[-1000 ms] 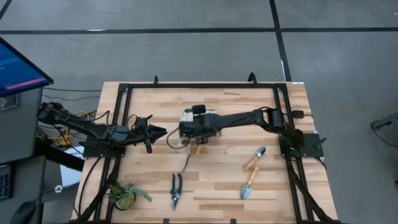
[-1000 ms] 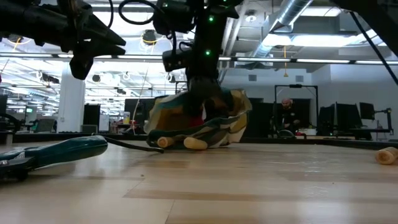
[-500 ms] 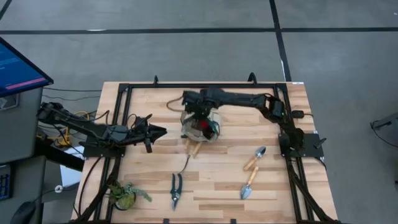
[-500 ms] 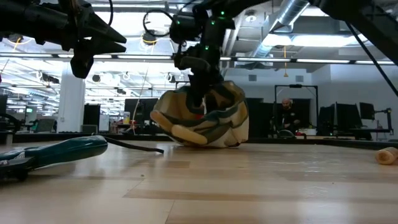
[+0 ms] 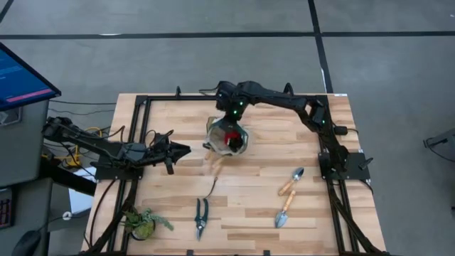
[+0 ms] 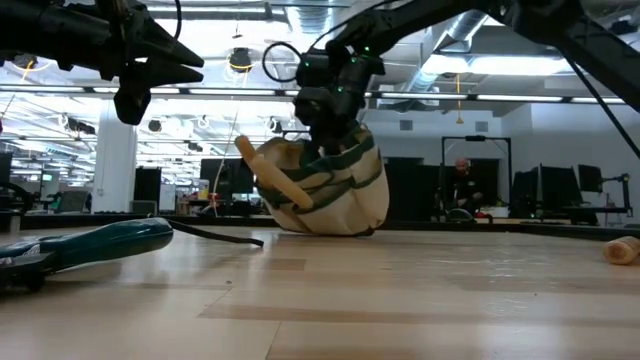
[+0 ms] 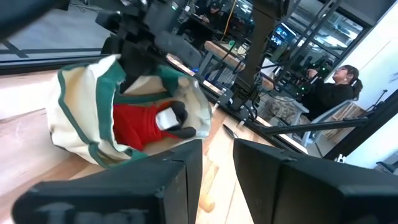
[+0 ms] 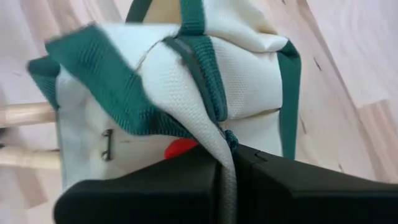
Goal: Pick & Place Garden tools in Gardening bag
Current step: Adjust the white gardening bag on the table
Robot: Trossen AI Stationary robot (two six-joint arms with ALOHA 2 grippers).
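The cream gardening bag [image 5: 229, 136] with green trim stands tilted on the table's far middle, mouth up. A red piece [image 7: 134, 124] lies inside it, and a wooden tool handle [image 6: 268, 172] sticks out of its side. My right gripper [image 5: 229, 119] is above the bag, shut on its rim. My left gripper [image 5: 183, 150] hovers left of the bag, empty, its fingers a narrow gap apart. Green-handled pruning shears [image 5: 201, 215] with a thin dark strap and two wooden-handled trowels [image 5: 291, 181] [image 5: 284, 208] lie flat on the near half. My right gripper pinches the bag's rim between its two fingers, on a fold of cream fabric and green trim [image 8: 222, 138]. The fingers come from above, pointing down. The bag hangs tilted below them, and its bottom [image 6: 335, 228] rests on the table.
A leafy green plant clump [image 5: 142, 222] sits at the near left corner. A black frame [image 5: 234, 98] runs round the table's edges. A person [image 6: 462, 185] sits in the room beyond the far edge. Bare wood lies between the bag and the trowels.
My right gripper has gone up and toward the table's far edge, turning to point down, and has shut on the bag's rim. The bag has tipped from lying on its side to nearly upright, and the wooden handle in it has lifted off the table.
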